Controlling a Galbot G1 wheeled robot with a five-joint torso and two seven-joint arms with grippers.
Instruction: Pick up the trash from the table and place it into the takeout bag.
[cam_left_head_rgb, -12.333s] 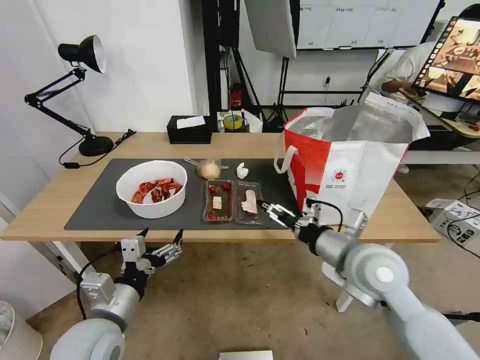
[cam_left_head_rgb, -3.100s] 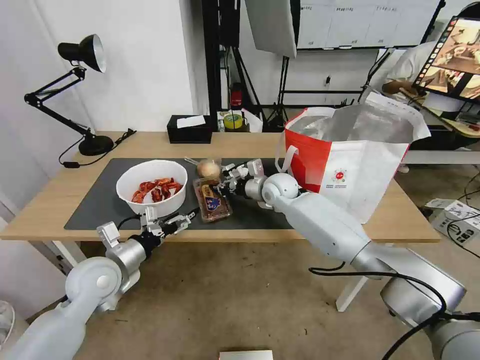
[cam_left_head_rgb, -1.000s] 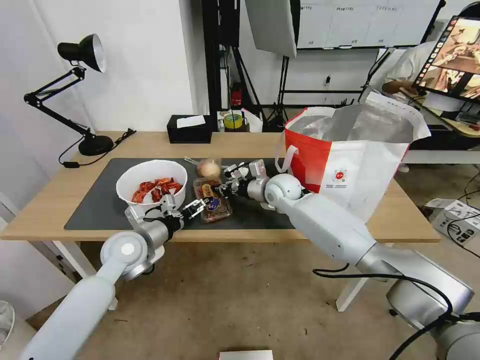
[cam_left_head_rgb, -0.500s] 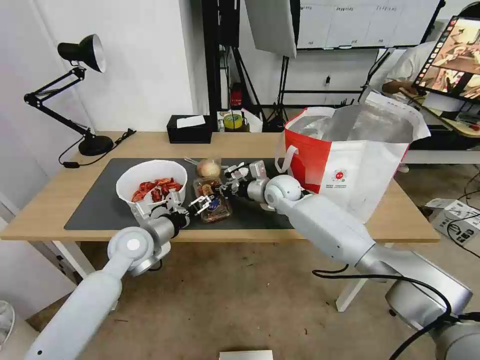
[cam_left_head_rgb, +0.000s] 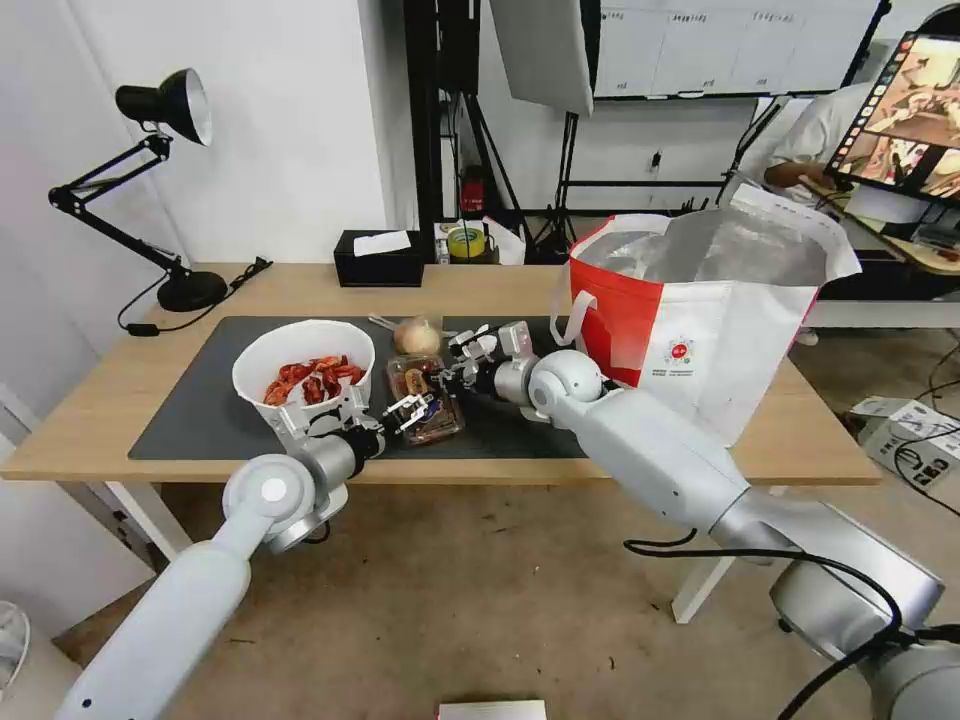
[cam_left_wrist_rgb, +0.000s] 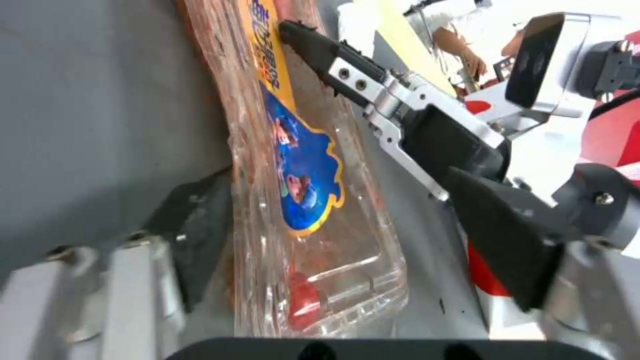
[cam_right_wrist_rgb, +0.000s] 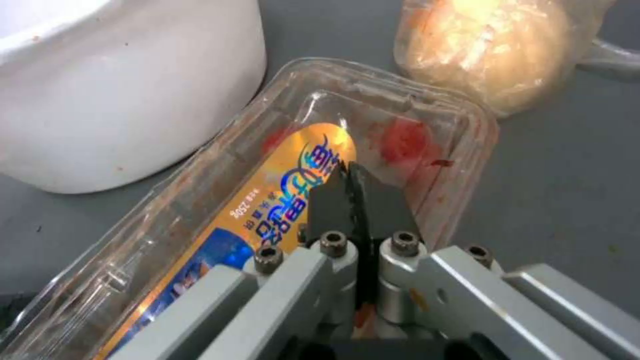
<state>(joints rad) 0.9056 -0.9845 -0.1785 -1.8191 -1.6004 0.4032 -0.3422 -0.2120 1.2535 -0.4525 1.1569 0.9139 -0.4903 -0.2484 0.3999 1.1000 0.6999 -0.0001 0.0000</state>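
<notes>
The clear hinged tray (cam_left_head_rgb: 425, 400) lies closed on the dark mat (cam_left_head_rgb: 200, 400), between the white bowl (cam_left_head_rgb: 300, 327) of red shells and the takeout bag (cam_left_head_rgb: 700, 330). My right gripper (cam_left_head_rgb: 446, 376) is shut, its tips (cam_right_wrist_rgb: 350, 185) resting on the tray's labelled lid (cam_right_wrist_rgb: 293, 190). At the near end of the tray (cam_left_wrist_rgb: 300, 190) my left gripper (cam_left_head_rgb: 408, 408) is open, with one finger (cam_left_wrist_rgb: 193, 220) on each side of that end. The clear bag with the tan lump (cam_left_head_rgb: 417, 337) sits just behind the tray.
The table (cam_left_head_rgb: 100, 420) carries a black tissue box (cam_left_head_rgb: 378, 258) at its back edge and a black desk lamp (cam_left_head_rgb: 165, 110) at the back left. The takeout bag stands open at the right end. Bowl wall (cam_right_wrist_rgb: 100, 100) is close beside the tray.
The tray, open twelve seconds ago, is folded shut with the right gripper on it. In that time my left gripper slid forward over the table edge to straddle the tray's near end.
</notes>
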